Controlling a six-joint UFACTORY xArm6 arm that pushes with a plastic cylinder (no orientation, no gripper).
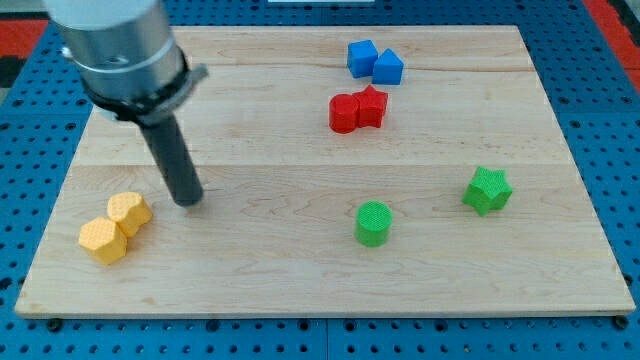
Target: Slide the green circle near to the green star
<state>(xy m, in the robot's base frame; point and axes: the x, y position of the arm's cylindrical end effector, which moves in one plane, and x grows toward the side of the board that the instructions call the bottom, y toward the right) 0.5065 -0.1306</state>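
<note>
Nearest the view's bottom edge of the wooden worktop (300,290), two yellow blocks were found by the bottom-left corner. The lower yellow block (103,240) and the upper yellow block (130,211) were set touching each other, on a diagonal rising toward the view's right; the lower one appeared hexagonal, the upper one heart-shaped.

Just above and to the right of the upper yellow block, my tip (188,200) was placed on the board, close to that block with a narrow gap visible. The dark rod was seen tilting up toward the top-left corner, where it was joined to a grey cylindrical mount. No pincer was fitted to the arm, so no open or closed state could be reported.

Toward the bottom edge, right of centre, the green circle (374,223) was located, standing free. It was well apart from my tip, with bare board between them. The green star (487,190) was positioned nearer the right edge and slightly higher; a clear gap was left between the star and the circle.

Farther up, near the centre top, a red cylinder (343,113) and a red star (372,106) were set touching. Closest to the top edge, two blue blocks were placed in contact: the left blue cube (361,57) and the right blue triangle (388,67).
</note>
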